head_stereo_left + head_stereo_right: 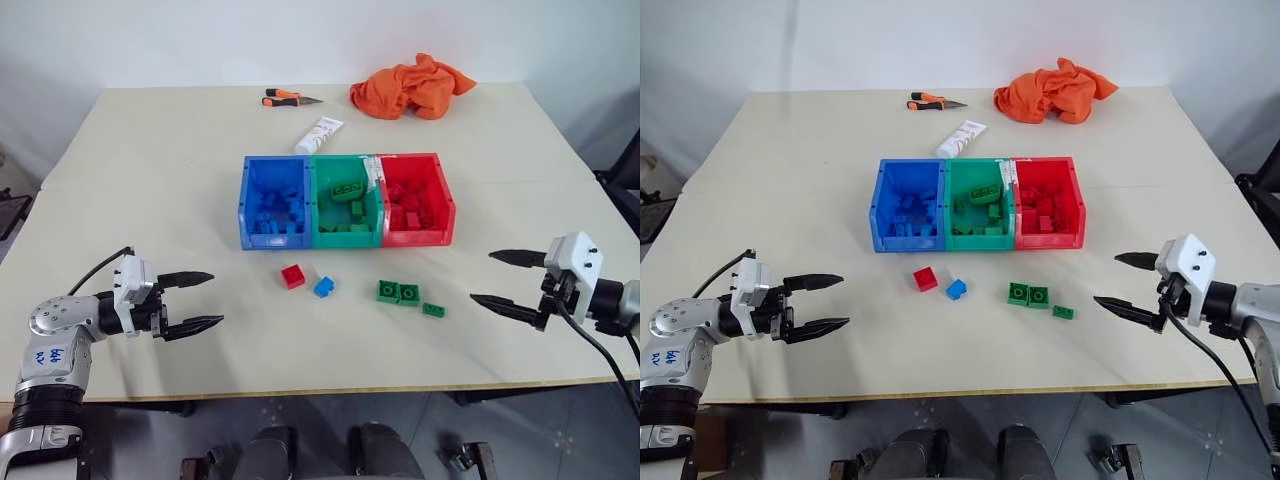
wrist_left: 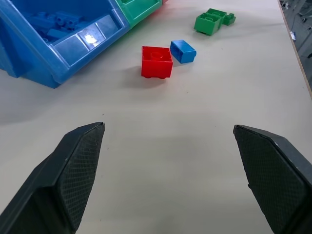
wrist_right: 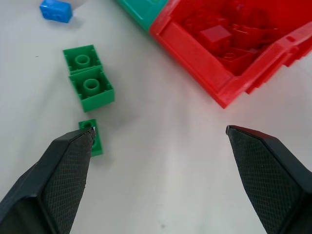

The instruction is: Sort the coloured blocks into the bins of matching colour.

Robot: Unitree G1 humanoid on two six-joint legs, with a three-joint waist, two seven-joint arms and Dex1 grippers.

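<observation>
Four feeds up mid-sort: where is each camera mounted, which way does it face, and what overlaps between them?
Left eye, right eye: head stereo pair, looking forward and down over the table, bins, left gripper and right gripper, both open.
Left wrist: looks along its own fingers toward the red block, blue block and blue bin.
Right wrist: looks along its own fingers toward the green blocks and red bin.
Shared: both wrist views show the blue block and green blocks.
</observation>
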